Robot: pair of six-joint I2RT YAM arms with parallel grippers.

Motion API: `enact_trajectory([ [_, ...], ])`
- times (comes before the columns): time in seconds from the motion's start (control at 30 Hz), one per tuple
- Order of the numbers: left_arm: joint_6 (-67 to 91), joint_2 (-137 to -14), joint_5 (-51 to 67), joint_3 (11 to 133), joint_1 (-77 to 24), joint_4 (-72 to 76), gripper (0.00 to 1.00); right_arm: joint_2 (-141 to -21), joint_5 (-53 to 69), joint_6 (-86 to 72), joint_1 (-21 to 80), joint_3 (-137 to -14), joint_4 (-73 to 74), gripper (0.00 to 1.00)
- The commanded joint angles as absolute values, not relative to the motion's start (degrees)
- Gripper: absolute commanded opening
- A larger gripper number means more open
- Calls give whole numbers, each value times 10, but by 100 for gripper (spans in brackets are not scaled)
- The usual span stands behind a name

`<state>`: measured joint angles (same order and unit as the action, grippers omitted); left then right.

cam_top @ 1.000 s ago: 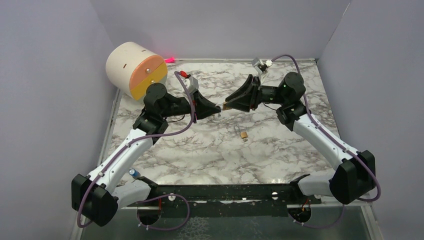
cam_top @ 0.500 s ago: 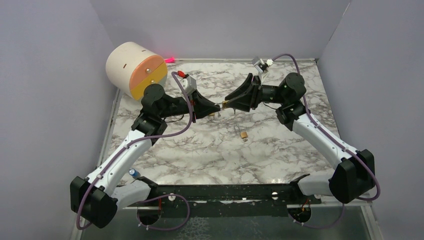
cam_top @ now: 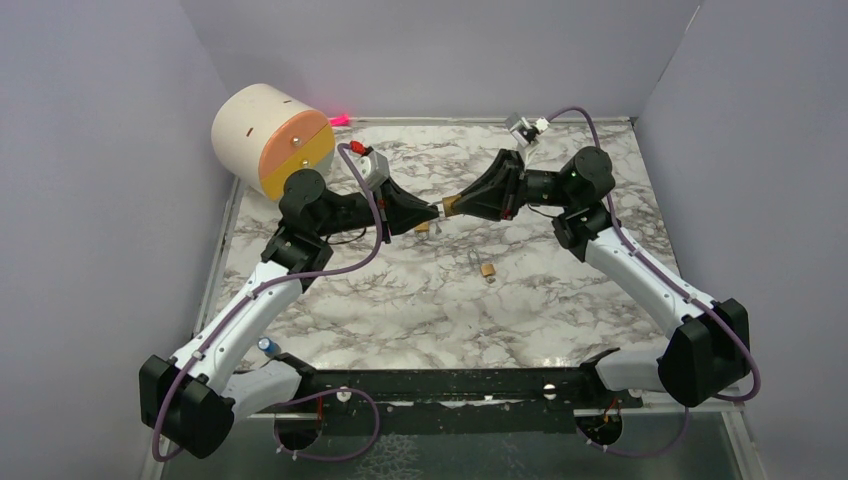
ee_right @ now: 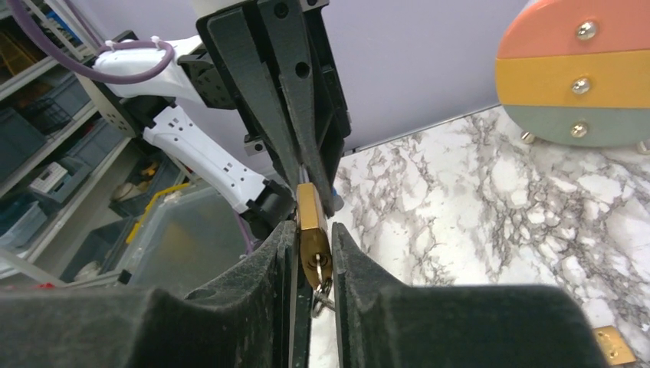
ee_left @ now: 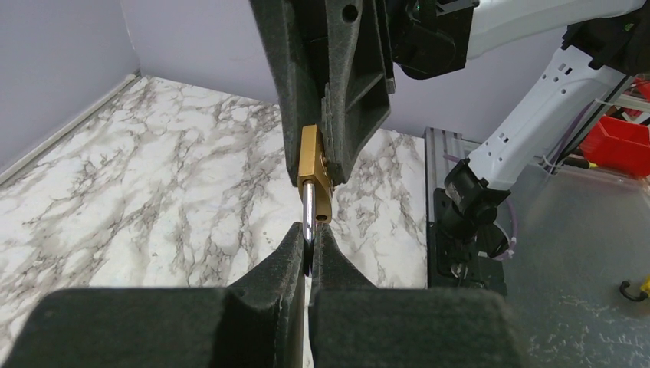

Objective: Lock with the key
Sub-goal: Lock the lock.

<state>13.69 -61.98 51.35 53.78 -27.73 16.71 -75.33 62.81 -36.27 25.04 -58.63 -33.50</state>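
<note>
Padlock (ee_left: 312, 165) mid-air over middle of table (cam_top: 400, 300), pinned from both sides. L gripper (ee_left: 308, 238) clamped tight on steel shackle (ee_left: 306, 211), no gap betw fingers beyond the shackle itself. R gripper (ee_right: 313, 227) narrow, closed round the brass body, pads on both flat faces as far as visible. Key ring (ee_right: 319, 300) dangling off lock's bottom end, just inside R fingers. Key blade not clear, prob in keyhole. Second small brass piece (cam_top: 488, 270) lying on table nearer the bases, apart from both arms.

Step in hand, prob: seating open shackle back into body, w/ empty hole showing on body's end face. To do well:
- Push along shackle axis only, no sideways load.
- Hold L pinch firm to stop shackle pivoting.
- Line free leg up w/ its hole before pressing.
- Go slow, brass likely slick in the dark pads.
- Regrip for key turn w/o dropping lock.

Pose: both arms stretched fwd & inward, forearms angled toward table middle, grippers tip-to-tip and nearly co-linear, well above surface. L elbow close by striped drum (cam_top: 270, 140).
</note>
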Motion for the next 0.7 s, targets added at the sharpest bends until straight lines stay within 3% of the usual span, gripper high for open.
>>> enact_trajectory([
  [0.0, 138, -616, 510, 530, -274, 197, 0, -749, 648, -383, 250, -581, -378, 17],
  [0.07, 132, -617, 509, 527, -274, 197, 0, -749, 652, -390, 251, -581, -386, 2],
  [0.27, 130, -622, 509, 529, -274, 198, 0, -750, 650, -424, 251, -579, -418, 1],
  [0.3, 131, -620, 508, 529, -273, 198, 5, -750, 649, -424, 251, -580, -416, 1],
  [0.37, 130, -611, 505, 528, -272, 198, 23, -750, 646, -424, 250, -579, -412, 1],
  [0.43, 128, -602, 507, 525, -271, 198, 31, -749, 643, -423, 250, -576, -409, 1],
  [0.67, 128, -577, 517, 522, -255, 197, 36, -750, 644, -419, 250, -585, -396, 1],
])
